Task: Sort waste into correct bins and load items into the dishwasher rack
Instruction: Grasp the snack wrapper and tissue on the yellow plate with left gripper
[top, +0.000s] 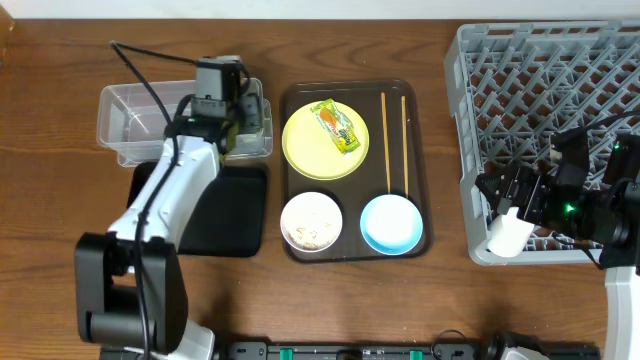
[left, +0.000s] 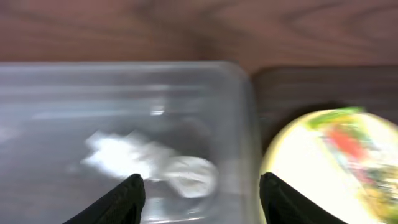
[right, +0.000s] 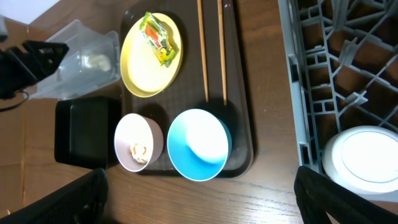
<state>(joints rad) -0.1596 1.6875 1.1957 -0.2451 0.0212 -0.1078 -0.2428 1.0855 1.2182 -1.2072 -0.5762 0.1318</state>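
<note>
Parted left pincer (left: 200, 198) hangs over the clear tub (left: 247, 106) rim.

The tissue (left: 186, 177) inside the tub (left: 62, 106) is blurred. The rack (top: 480, 60) and cup (right: 367, 162) are each cut off at the right edge.

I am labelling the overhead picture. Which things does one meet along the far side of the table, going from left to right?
clear tub → yellow plate → chopsticks → grey rack
</note>
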